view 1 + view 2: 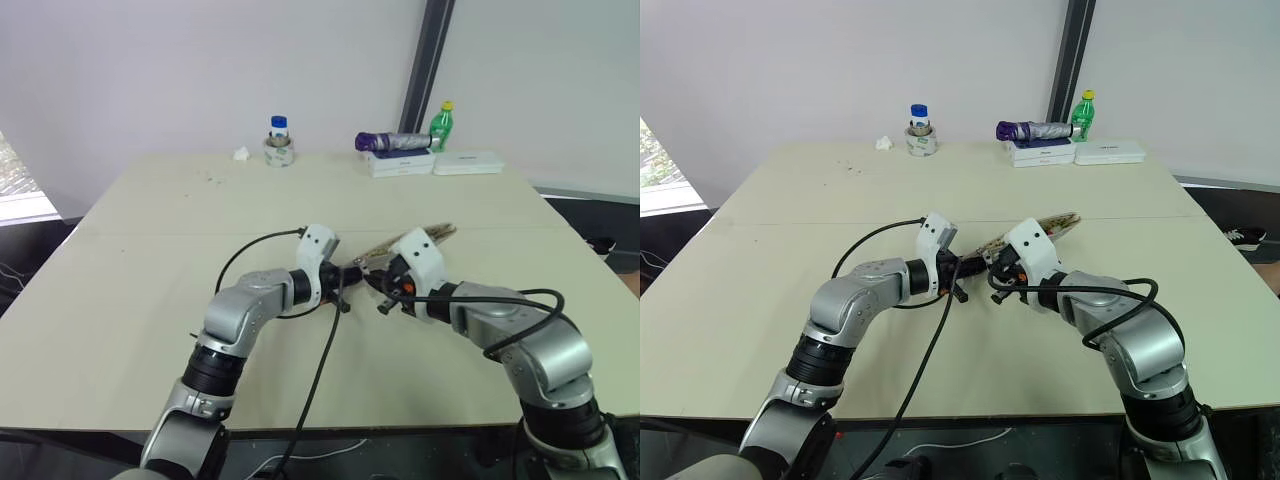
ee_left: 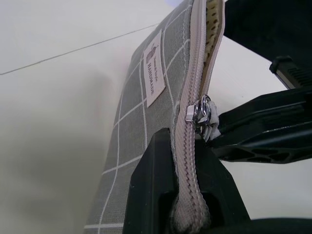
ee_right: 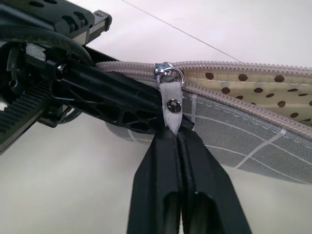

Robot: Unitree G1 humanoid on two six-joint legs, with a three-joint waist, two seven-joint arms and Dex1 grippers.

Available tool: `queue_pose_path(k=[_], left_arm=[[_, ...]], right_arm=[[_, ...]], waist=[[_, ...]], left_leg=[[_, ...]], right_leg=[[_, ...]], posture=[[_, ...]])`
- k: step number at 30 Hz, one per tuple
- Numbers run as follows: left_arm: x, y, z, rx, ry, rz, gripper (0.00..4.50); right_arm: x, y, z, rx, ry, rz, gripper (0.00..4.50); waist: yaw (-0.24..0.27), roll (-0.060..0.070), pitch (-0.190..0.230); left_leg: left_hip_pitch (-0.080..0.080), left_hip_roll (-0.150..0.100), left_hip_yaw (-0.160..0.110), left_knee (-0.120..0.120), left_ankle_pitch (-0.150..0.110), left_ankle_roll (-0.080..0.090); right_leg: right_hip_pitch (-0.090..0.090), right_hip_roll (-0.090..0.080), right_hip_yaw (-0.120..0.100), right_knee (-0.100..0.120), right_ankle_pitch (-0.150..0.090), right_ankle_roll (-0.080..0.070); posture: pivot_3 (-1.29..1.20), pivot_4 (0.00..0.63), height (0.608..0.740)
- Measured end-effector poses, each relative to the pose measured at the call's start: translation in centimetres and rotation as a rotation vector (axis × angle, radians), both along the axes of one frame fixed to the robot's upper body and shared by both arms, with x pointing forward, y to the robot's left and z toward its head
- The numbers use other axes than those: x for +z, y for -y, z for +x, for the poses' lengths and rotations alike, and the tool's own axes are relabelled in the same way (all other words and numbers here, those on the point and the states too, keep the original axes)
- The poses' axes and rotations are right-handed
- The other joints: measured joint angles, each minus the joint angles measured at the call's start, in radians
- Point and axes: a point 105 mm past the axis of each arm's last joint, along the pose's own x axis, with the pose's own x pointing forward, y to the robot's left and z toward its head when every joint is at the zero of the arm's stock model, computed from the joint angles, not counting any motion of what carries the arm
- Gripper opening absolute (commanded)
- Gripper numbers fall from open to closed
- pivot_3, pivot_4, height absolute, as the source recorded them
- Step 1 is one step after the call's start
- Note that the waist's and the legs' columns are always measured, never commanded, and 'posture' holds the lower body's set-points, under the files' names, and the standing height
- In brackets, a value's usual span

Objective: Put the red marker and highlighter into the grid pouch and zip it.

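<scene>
At frame centre the left hand (image 1: 345,278) clamps the grid pouch (image 2: 141,126), the right hand (image 3: 176,134) pinches its pull tab (image 3: 171,105), and zipping has barely begun.

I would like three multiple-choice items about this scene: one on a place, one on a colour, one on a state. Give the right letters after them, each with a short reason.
1. Where is the left tool clamped on the grid pouch?
A. on the zipped end, behind the slider
B. on the white label
C. on the open far end

2. What does the pouch lining look like?
A. plain red
B. pale yellow with brown dots
C. blue stripes

3. What state is the zipper in?
A. fully closed
B. fully open
C. mostly open, the slider near one end

Answers:
1 A: in the left wrist view the fingers pinch the closed teeth just below the slider.
2 B: the right wrist view shows the dotted lining in the gap.
3 C: the teeth gape beyond the slider, whose pull tab the right tool pinches.
</scene>
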Motion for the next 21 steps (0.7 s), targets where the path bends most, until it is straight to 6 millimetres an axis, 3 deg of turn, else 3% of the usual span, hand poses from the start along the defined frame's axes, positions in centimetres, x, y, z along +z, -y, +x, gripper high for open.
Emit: queue_pose_path(k=[6, 13, 21], left_arm=[[0.1, -1.7, 0.2, -0.047, 0.251, 0.19, 0.0], [-0.5, -4.2, 0.5, -0.054, 0.298, 0.251, 0.0], [-0.7, -5.6, 0.8, -0.027, 0.332, 0.278, 0.0]], right_arm=[[2.4, 2.6, 0.0, -0.009, 0.057, -0.047, 0.02], [3.3, 7.2, 1.2, -0.118, 0.065, -0.121, 0.02], [3.6, 8.3, 1.7, -0.124, 0.085, -0.136, 0.02]], waist=[[-0.002, 0.0, 0.0], [-0.004, 0.0, 0.0], [-0.006, 0.0, 0.0]], left_leg=[[0.0, 0.0, 0.0, 0.0, 0.0, 0.0], [0.0, 0.001, 0.001, 0.0, 0.0, 0.001], [0.0, 0.001, 0.001, 0.0, -0.001, 0.001]], right_leg=[[0.0, 0.0, 0.0, 0.0, 0.0, 0.0], [0.0, 0.0, 0.0, 0.0, 0.0, 0.0], [0.0, 0.0, 0.001, 0.0, 0.0, 0.0]], posture=[[0.0, 0.15, 0.737], [0.0, 0.15, 0.737], [0.0, 0.15, 0.737]])
